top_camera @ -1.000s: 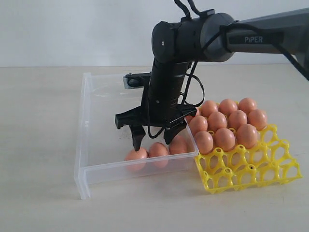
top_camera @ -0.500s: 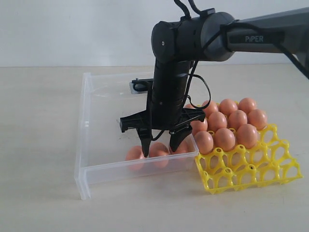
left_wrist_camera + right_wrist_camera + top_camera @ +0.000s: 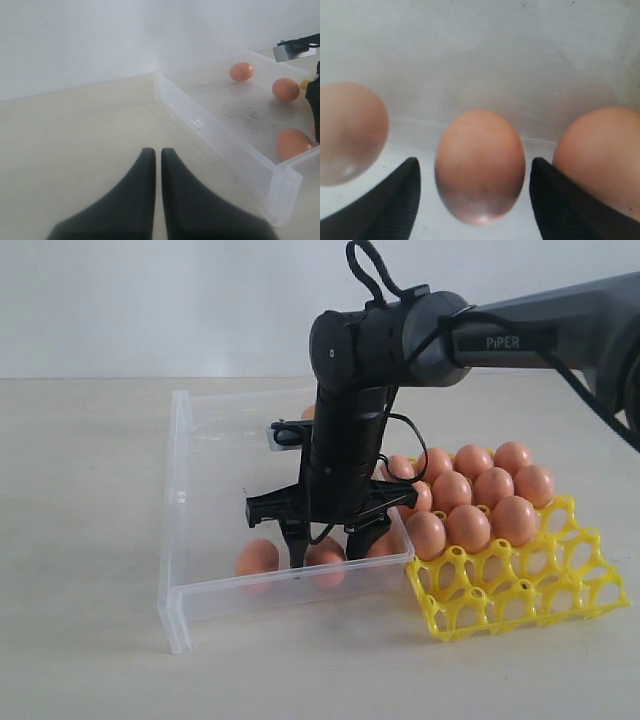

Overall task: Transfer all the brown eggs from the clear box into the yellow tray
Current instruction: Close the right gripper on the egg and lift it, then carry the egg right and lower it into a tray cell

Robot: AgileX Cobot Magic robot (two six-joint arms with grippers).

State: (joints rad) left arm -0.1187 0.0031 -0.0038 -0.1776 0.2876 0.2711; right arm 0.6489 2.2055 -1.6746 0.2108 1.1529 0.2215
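Nearest: front wall of the clear box [image 3: 270, 600] and the empty front cells of the yellow tray [image 3: 520, 600], both on the tabletop [image 3: 80, 540], with the tray's near corner touching or just beside the box's right front corner. Just behind the box's front wall sit 3 brown eggs [image 3: 258, 557] in a loose row, the left one a bit apart from the other 2. The right gripper [image 3: 328, 548] is down inside the box over that row, pointing straight down. In the right wrist view its fingers [image 3: 395, 205] are apart and straddle the middle egg [image 3: 480, 165]. There is a thin gap on one side and it is nearly touching on the other, so not clamped, and the egg sits on the box floor. Further back, the tray's far cells are filled with eggs, packed close. At the far end of the box, 1 more egg [image 3: 308, 412] peeks out behind the arm. The left wrist view shows 2 eggs there [image 3: 241, 71], [image 3: 286, 89], well apart from the front row. The left gripper [image 3: 155, 155] is outside the box over bare tabletop, fingers together with only a slit between them, holding nothing.
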